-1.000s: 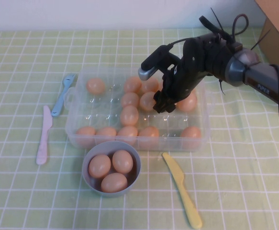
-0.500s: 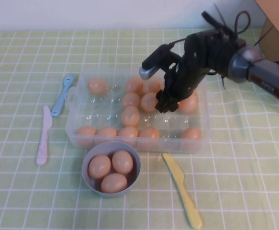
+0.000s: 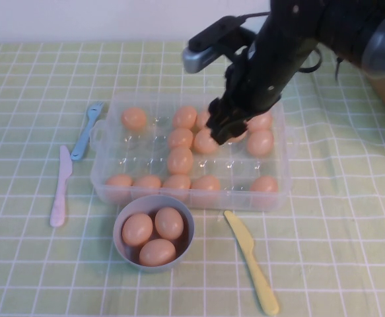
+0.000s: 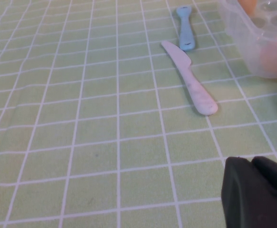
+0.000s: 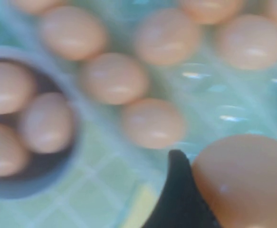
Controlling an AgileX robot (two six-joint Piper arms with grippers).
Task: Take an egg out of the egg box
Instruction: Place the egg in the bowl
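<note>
Landmark is the egg box (image 3: 106,177): clear plastic tray with moulded cups and rounded corners, mid-table, about a dozen peach-orange eggs sitting in it, several cups on its left half bare. Right arm reaches in from the far right side of the box, right gripper (image 3: 220,127) above the box's middle, raised clear of the cups. Right wrist view shows it closed on the egg (image 5: 245,178): a dark finger (image 5: 178,199) pressed against a smooth, peach-orange, unblemished shell, with the box's other eggs well below it. In the high view the held egg is mostly hidden by the fingers. My read: grasp and lift are done, the egg is out of its cup but above the box footprint; left to do is carry it clear of the box and set it down, probably in the grey-blue bowl (image 3: 127,214) touching the box's near wall, which already holds three eggs. Left gripper (image 4: 257,192) is parked low over the cloth, left of the box near the pale knife (image 4: 190,80); its fingers are closed.
</note>
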